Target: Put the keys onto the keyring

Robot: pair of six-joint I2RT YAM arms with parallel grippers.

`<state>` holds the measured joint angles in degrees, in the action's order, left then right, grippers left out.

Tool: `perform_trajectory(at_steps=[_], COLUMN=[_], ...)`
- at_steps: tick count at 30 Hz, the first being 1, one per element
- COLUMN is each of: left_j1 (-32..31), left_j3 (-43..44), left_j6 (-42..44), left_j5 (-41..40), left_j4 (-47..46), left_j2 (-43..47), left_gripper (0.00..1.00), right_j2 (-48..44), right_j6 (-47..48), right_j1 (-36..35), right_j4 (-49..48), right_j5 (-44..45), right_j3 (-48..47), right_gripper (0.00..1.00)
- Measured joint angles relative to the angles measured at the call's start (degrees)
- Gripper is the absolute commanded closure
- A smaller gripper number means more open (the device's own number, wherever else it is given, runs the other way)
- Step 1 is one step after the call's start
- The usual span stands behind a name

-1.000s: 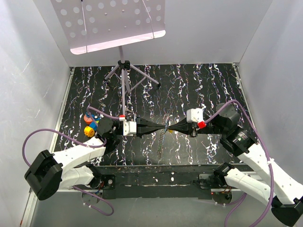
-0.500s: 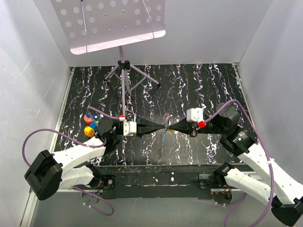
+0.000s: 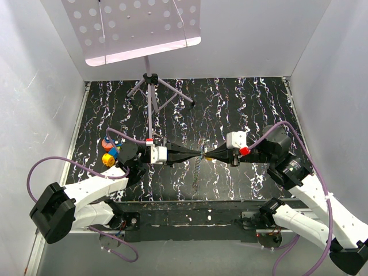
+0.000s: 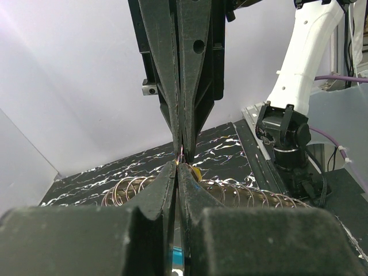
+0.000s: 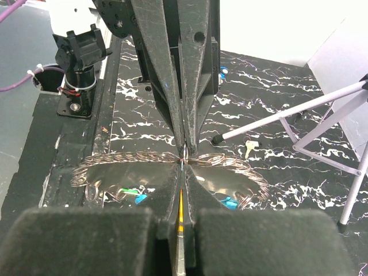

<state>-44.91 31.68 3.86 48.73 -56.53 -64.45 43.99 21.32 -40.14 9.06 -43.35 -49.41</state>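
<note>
Nearest, by the table edge: a coil of wire loops [image 5: 218,161] hangs from the gripper tips above the marbled table [image 3: 253,103], with blue bits [image 5: 229,201] below it. Above it the left gripper [image 3: 199,154] and right gripper [image 3: 206,154] meet tip to tip, each pressed together. A thin wire ring [image 4: 181,154] sits where they meet. A yellow sliver [image 5: 180,213] shows between the right fingers (key or not, cannot tell). Farther off, a small pale key [image 5: 248,148] lies beside a tripod foot [image 5: 217,139].

Mid-table, left pincer [image 3: 199,154] meeting right pincer [image 3: 206,154] tip-to-tip, music stand [image 3: 150,86] behind
</note>
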Motion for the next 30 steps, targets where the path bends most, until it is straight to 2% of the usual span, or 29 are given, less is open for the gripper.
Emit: perform_trajectory(at_steps=[30], left_j1=[0.2], left_j3=[1.1], left_j6=[0.7], left_j5=[0.2], left_j4=[3.1], left_j2=[0.0], left_gripper=[1.00], right_j2=[0.8], right_j6=[-0.1], right_j1=[0.0], right_j4=[1.6], right_j5=[1.4], right_j3=[-1.1], right_gripper=[0.99])
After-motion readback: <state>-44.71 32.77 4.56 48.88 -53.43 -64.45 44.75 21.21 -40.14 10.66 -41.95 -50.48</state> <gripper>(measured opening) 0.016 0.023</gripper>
